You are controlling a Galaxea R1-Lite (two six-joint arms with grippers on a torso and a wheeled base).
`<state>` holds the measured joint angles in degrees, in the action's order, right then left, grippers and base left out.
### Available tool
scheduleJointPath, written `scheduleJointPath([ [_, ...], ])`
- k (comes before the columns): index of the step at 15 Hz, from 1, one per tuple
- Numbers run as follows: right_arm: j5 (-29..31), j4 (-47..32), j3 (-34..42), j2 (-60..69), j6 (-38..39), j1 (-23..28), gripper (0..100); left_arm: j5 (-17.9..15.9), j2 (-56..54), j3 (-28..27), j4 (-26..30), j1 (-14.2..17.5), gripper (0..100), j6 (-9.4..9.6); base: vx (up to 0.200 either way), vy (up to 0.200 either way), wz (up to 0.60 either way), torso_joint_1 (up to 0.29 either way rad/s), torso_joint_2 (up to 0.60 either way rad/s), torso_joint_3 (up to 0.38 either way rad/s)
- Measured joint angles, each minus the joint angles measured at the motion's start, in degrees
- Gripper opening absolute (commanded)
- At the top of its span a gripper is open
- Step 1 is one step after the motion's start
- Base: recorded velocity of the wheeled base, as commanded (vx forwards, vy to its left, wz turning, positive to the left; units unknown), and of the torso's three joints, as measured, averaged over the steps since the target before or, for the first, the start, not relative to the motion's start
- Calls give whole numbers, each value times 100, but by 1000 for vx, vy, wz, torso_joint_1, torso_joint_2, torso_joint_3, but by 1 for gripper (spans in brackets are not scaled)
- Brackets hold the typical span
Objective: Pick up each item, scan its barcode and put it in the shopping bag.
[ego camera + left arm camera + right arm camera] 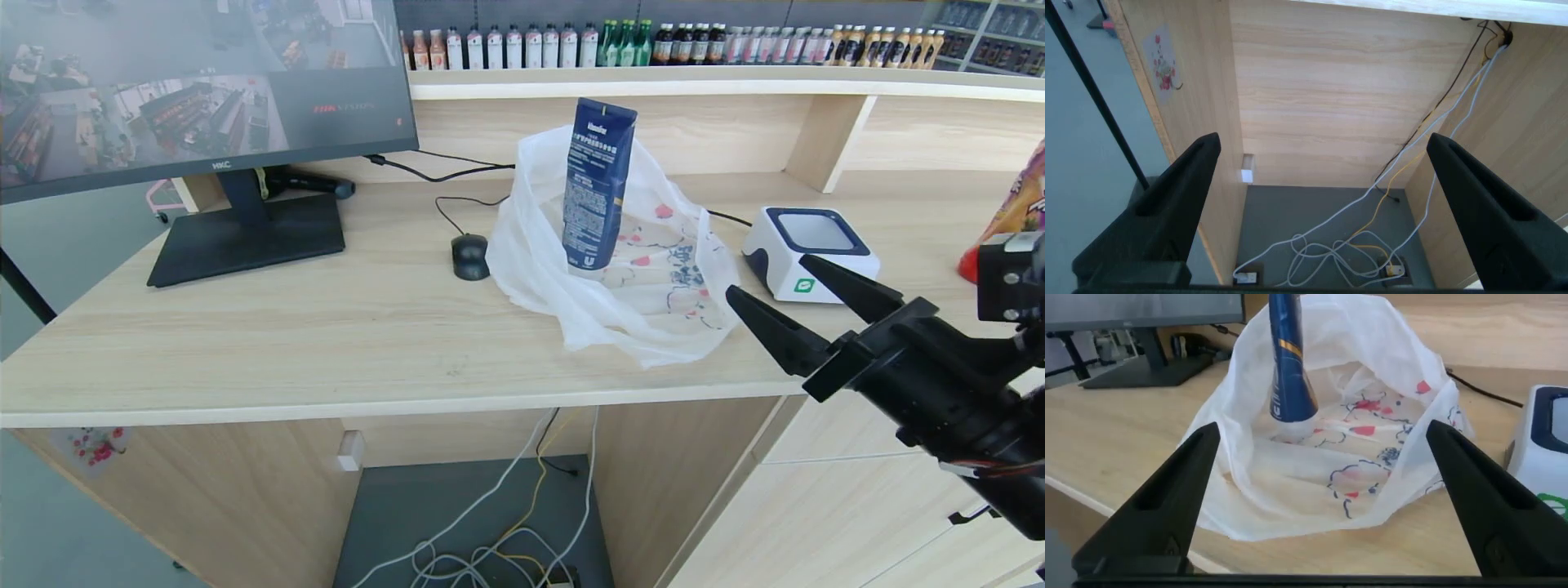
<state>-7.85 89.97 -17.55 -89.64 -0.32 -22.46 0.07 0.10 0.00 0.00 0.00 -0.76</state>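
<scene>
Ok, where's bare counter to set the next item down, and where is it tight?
Widest bare patch: the counter front-left, bordered by the monitor stand, the mouse, the bag and the front edge. A smaller strip lies between the scanner and the snack packet. Tight: the gap between bag and scanner, with the open right gripper in front of it.

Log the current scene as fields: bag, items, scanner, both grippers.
shopping bag: white plastic, mouth open, on the counter between mouse and scanner
blue tube: upright inside the bag
scanner: on the counter, on the robot's right of the bag
snack packet: at the counter's far right, not bagged
right gripper: open, empty, at the counter's front edge, pointing toward bag and scanner
left gripper: open, empty, low, facing the cables under the counter
</scene>
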Motion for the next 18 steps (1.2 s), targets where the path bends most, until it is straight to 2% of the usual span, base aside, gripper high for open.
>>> scheduleJointPath([
  [5, 261, -5, 866, 588, -553, 40, 100, 0, 0, 0, 0, 0, 100, -2, 0, 0, 0, 0, 0, 0],
  [10, 418, -2, 946, 922, -833, 24, 100, 0, 0, 0, 0, 0, 100, -2, 0, 0, 0, 0, 0, 0],
  [14, 422, -9, 562, 885, -844, 7, 100, 2, 0, 0, -2, 0, 100, -17, -200, -200, 0, 7, 4, 6],
  [18, 419, 0, 529, 874, -835, -56, 100, 0, 0, 0, 0, 5, 100, -13, -200, -200, 0, -5, -1, 4],
])
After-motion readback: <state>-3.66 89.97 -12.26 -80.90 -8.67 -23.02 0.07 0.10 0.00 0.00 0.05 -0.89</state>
